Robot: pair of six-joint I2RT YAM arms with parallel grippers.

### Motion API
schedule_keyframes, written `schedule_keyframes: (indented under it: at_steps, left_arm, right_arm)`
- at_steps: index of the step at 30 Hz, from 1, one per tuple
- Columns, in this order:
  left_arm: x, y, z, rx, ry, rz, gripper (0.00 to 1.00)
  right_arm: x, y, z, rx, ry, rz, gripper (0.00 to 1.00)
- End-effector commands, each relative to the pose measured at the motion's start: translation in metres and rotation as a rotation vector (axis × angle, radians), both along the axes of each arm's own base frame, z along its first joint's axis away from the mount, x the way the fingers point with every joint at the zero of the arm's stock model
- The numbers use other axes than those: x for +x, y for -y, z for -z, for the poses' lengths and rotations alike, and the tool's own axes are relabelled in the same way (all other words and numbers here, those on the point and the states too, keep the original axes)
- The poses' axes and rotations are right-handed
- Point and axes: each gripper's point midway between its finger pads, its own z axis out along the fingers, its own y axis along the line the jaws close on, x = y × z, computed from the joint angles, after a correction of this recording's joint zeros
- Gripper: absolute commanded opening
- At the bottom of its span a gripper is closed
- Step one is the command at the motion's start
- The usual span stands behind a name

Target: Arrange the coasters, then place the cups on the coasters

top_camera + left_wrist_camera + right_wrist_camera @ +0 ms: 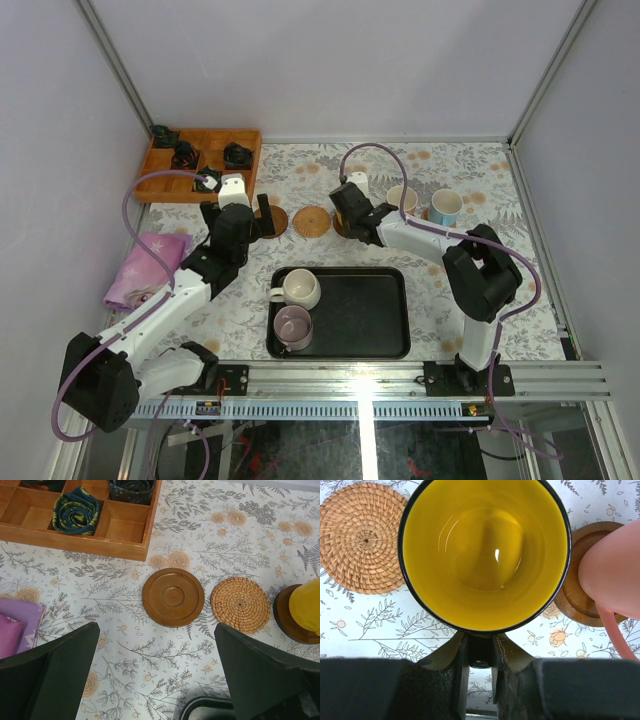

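The black tray [365, 312] is bare on its right half; the cream cup [300, 287] and lilac cup [292, 326] stand at its left edge. The left gripper [157, 652] hangs wide open above a wooden coaster [173, 597]. The right gripper [480, 652] pinches the yellow cup [485, 555] by its handle, over a dark coaster [282, 616].

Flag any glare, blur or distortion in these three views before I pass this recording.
Top external: even light, soft shadows, one bright glare streak across the front rail. Left wrist: wooden coaster and tablecloth print are sharp; the near jaws are dark and featureless. Right wrist: a small highlight inside the yellow cup; the pink cup at the right edge is soft.
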Motion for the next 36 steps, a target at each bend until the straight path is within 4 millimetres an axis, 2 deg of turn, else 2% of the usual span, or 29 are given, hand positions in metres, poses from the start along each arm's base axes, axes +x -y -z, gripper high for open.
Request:
schedule_keyframes:
  at_steps: [1,14,36]
  left_arm:
    - [0.009,0.004,-0.021,-0.018,0.06,0.011,1.0]
    - [0.008,0.005,-0.014,-0.012,0.039,0.024,1.0]
    - [0.004,0.008,-0.006,-0.015,0.023,0.046,1.0]
  right_arm:
    - [0.029,-0.011,-0.041,0.105,0.122,0.036,0.0]
    - [0.023,-0.014,-0.027,0.118,0.074,0.025,0.0]
    - [0.016,0.001,-0.018,0.094,0.068,0.081,0.0]
